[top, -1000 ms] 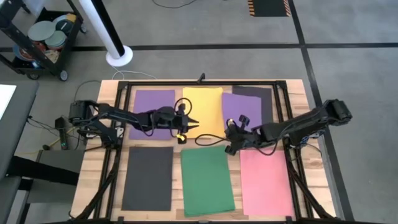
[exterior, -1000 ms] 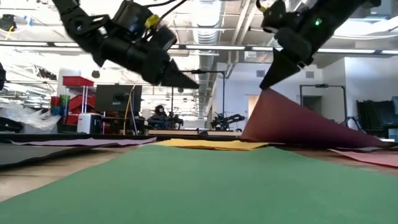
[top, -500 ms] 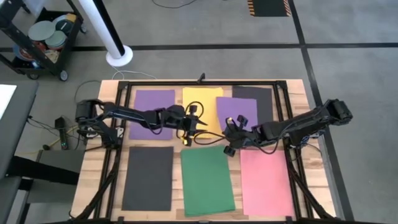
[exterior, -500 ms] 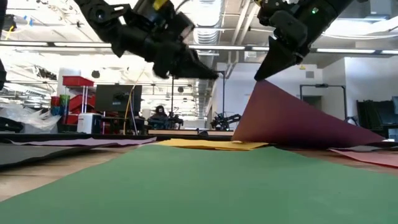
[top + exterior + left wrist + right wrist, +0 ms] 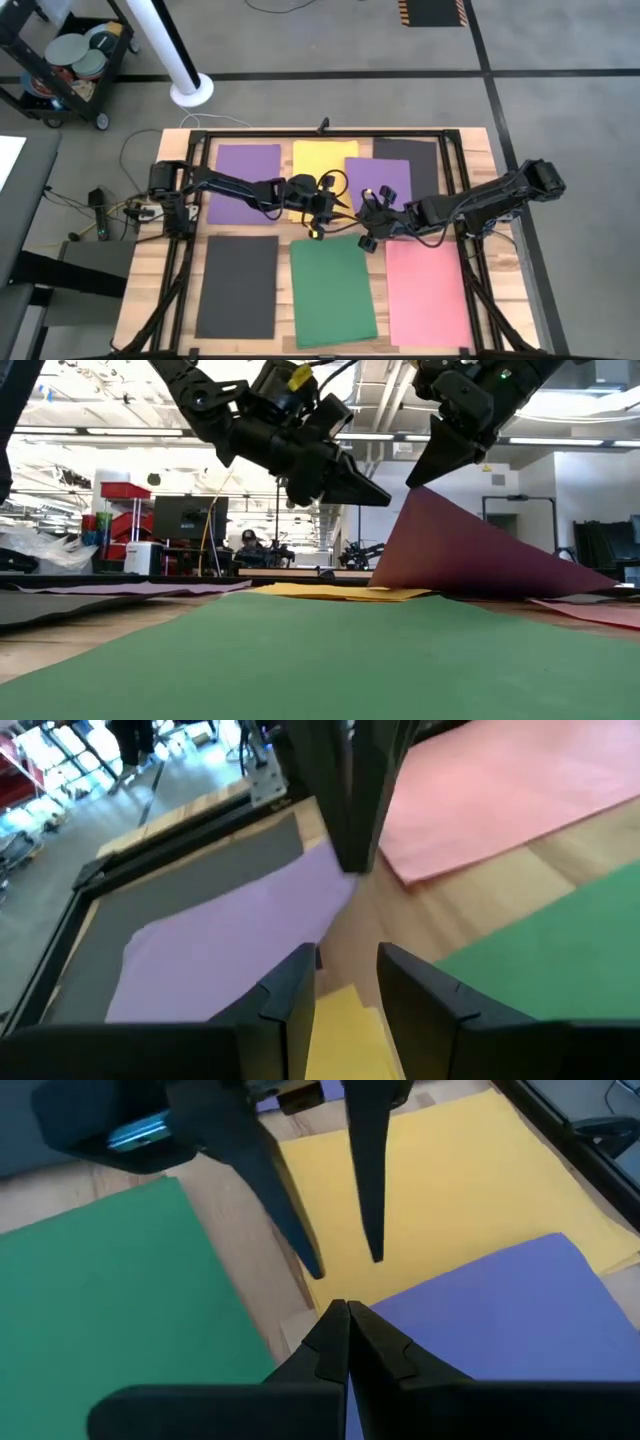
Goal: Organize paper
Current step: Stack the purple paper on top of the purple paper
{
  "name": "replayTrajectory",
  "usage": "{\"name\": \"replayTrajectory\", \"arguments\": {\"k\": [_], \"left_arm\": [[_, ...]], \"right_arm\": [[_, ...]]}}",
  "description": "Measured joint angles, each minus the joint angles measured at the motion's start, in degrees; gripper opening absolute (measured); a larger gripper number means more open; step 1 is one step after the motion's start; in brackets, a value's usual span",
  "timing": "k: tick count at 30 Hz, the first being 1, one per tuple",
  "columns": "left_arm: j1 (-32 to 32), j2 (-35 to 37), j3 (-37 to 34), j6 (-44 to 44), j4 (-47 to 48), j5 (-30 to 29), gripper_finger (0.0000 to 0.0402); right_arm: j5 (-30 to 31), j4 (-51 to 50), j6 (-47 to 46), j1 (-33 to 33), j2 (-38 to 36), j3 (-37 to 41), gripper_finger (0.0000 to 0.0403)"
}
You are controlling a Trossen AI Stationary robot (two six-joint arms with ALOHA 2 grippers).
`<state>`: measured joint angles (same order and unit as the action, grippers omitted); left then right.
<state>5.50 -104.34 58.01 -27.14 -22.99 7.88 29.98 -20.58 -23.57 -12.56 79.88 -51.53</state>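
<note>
Seven paper sheets (image 5: pixel 333 291), two arms (image 5: pixel 230 186).

Crowded centre, open margins

In the high view, both grippers meet mid-table: left gripper (image 5: pixel 322 212), fingers parted, just beside right gripper (image 5: pixel 366 215), pinched on the lifted corner of a purple sheet (image 5: pixel 385 178). That raised sheet forms a sloped wall at centre right of the low view (image 5: pixel 480 560), blocking level passage there. Left arm (image 5: pixel 230 186) spans the upper-left sheets; right arm (image 5: pixel 480 200) crosses the right side. Lower frame is unobstructed above the flat black (image 5: pixel 238 285), green (image 5: pixel 332 290) and pink (image 5: pixel 426 290) sheets.
</note>
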Motion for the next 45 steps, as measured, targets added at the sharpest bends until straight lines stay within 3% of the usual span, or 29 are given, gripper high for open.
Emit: {"name": "replayTrajectory", "arguments": {"k": [37,40,45], "left_arm": [[-1.38,0.05,0.03,-1.23,-1.90,-0.66,0.0106],[-1.38,0.05,0.01,-0.81,-2.06,-1.02,0.0085],[-1.38,-1.35,0.60,-1.99,-2.95,1.09,0.0009]], "right_arm": [[-3.36,6.60,0.04,-0.20,0.02,0.04,0.0000],[-3.39,6.60,0.04,-0.17,0.02,0.04,0.0000],[-3.41,6.71,0.07,-0.17,0.02,0.04,0.0000]]}}
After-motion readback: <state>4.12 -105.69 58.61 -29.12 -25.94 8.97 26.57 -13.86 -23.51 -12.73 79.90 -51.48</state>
